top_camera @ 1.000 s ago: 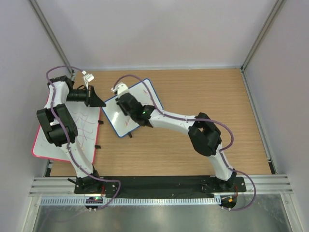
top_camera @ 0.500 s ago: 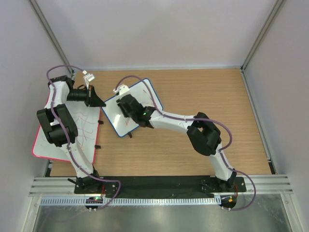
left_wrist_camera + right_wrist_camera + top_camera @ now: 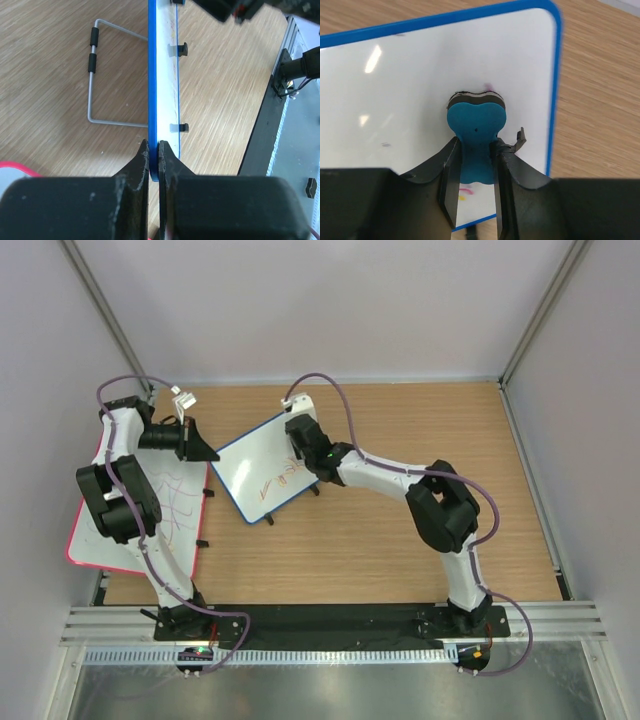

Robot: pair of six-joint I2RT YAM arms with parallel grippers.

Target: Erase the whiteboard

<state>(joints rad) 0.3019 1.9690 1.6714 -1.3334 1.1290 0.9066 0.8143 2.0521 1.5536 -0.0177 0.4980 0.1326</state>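
Item: whiteboard (image 3: 250,465), on counter (image 3: 420,430); frame pinched by left tool (image 3: 153,149). Right tool (image 3: 475,155) gripped eraser (image 3: 476,120) near far corner. We judged wiping pressure might pivot it, sparing scribbles (image 3: 278,480).

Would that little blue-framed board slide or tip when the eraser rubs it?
Probably stiff: the whiteboard shows a straight edge. Likely light, apt to slide on its wire stand under the eraser, so the left gripper clamping its frame probably steadies it.

Right gripper (image 3: 475,146) slid across the whiteboard (image 3: 248,466) to its far corner — scribbles (image 3: 281,480) uncovered.
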